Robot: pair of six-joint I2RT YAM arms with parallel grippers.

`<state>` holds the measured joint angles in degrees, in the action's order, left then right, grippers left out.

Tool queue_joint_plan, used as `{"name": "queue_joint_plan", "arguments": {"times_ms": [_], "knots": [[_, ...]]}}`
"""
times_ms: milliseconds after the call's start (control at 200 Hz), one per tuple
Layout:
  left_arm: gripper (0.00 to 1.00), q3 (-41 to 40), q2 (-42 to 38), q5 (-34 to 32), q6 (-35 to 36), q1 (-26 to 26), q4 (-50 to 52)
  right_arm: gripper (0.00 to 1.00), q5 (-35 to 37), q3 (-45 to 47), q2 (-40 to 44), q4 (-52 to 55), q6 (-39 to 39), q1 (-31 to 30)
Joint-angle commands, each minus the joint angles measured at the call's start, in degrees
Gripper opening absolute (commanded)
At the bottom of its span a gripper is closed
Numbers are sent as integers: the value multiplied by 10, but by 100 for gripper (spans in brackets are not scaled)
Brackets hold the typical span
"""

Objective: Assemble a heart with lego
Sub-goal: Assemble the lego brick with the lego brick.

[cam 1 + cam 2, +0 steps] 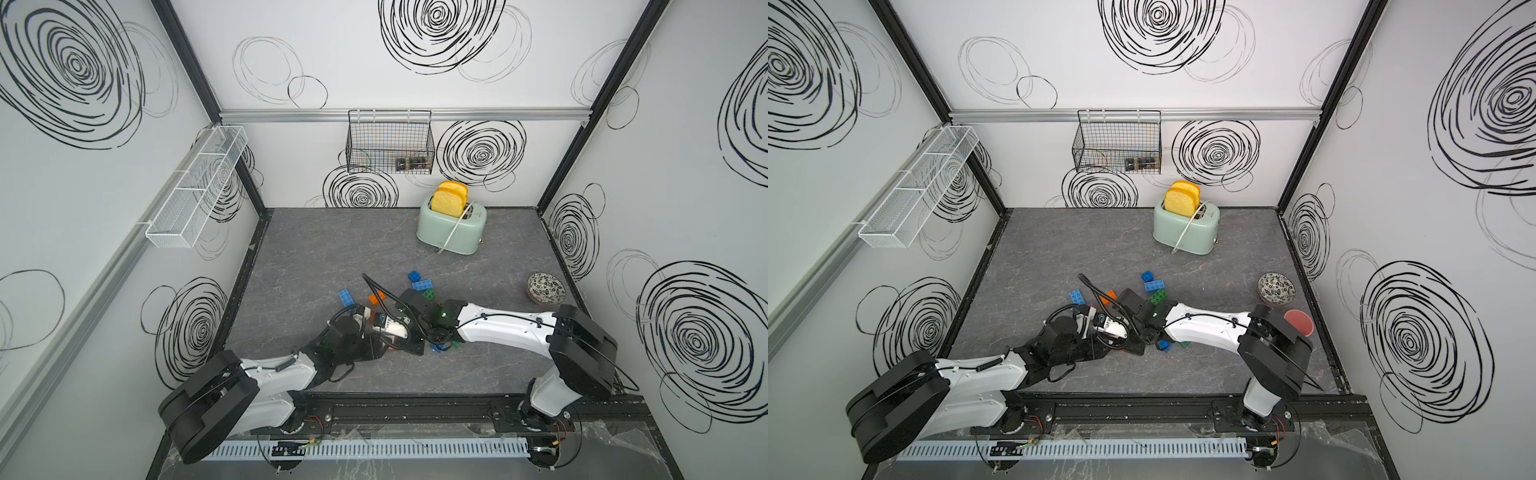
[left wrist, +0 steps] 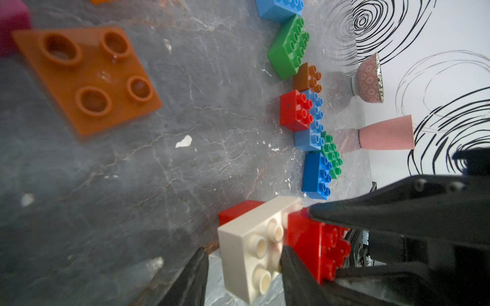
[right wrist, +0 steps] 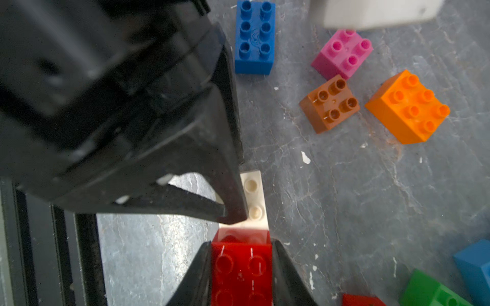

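The left arm (image 1: 278, 368) and the right arm (image 1: 505, 328) had white shells and black joint housings, with thin black cables (image 1: 507, 318) along them. A green light (image 1: 441, 310) glowed at 9 o'clock from the right shell. The right gripper (image 3: 241, 247) had black tapered fingers (image 2: 384, 209).

Red brick (image 3: 241, 267) cut off by pic edge.

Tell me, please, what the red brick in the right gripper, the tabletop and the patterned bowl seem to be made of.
Held red brick: moulded plastic, glossy; round studs, soft sheen.
Tabletop: likely stone-look laminate or vinyl, fairly matt; grey veining, white chips.
Patterned bowl: probably glazed ceramic; printed pattern, foot ring, slight shine.
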<state>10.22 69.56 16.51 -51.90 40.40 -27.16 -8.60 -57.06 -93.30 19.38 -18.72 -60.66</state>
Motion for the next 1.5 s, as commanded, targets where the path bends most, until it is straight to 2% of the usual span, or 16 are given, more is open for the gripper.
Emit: {"name": "queue_joint_plan", "arguments": {"times_ms": [0, 290, 470, 690, 896, 1126, 1286, 1491], "knots": [[48, -9, 12, -3, 1, -6, -6, 31, -5, -1, -18, 39, -19, -2], [48, -13, 12, -2, 10, -17, -1, 31, 33, 14, -11, 29, -33, -2], [48, -12, 19, -3, 17, -19, 3, 31, -19, 10, -2, 39, -62, 14], [48, 1, 29, -3, 39, -26, 13, 31, -38, 17, -13, 38, -75, 16], [48, -1, 34, -3, 41, -28, 17, 30, -35, -3, -45, 53, -32, 36], [48, -4, 37, -3, 40, -29, 13, 30, -50, 4, -63, 59, -28, 34], [48, -3, 39, -2, 38, -29, 9, 30, -27, 5, -86, 67, -25, 32], [48, -2, 41, 3, 38, -30, 8, 29, 38, 32, -91, 35, -30, 15]]}}
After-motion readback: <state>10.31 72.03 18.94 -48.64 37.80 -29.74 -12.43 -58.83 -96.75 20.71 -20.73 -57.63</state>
